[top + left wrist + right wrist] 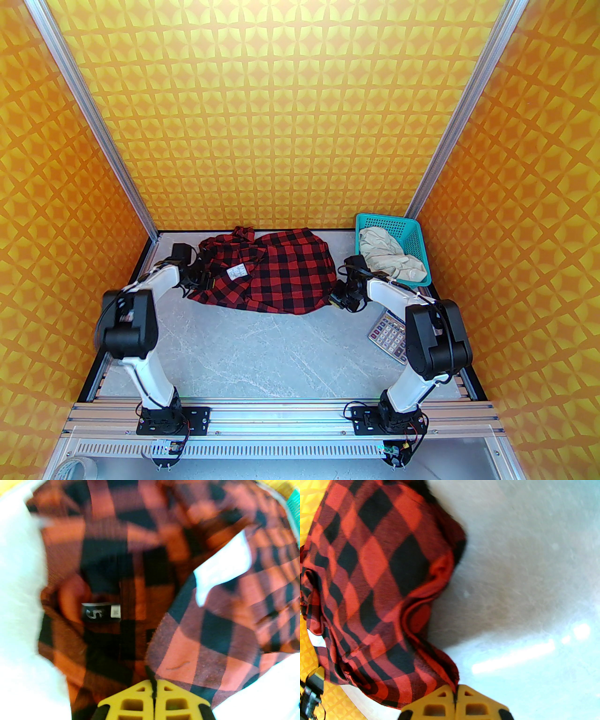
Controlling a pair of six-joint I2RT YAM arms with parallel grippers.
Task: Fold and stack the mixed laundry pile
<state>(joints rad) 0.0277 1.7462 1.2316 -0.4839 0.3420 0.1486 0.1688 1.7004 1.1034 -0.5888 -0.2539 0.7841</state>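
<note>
Shirt location: the red-and-black buffalo-check shirt (281, 276) lies crumpled and partly spread on the grey marbled table (262, 356), just below the centre of the top view. A white lettered patch (236, 271) shows on the left half of the shirt. In the left wrist view, a small black size label (101, 615) sits on the fabric left of centre; this view is blurred.

State of the left gripper (153, 684): at the bottom centre of the left wrist view, its two yellow fingers (131, 705) are pressed together, with a dark edge of the check fabric pinched in the seam between them. In the top view, this gripper sits at the left edge of the shirt.

State of the right gripper (455, 692): at the bottom centre of the right wrist view, its fingers are together and clamped on a red hem corner of the shirt. The fabric runs from the tips toward the upper left of that frame; bare table occupies the right half. In the top view, this gripper sits at the lower right edge of the shirt.

Second garment: the cream garment (391, 260) lies bunched inside the teal perforated basket (416, 243), right of centre in the top view, apart from the shirt. A grey calculator (389, 335) lies on the table below the basket, partly covered by the right arm (436, 347)
</note>
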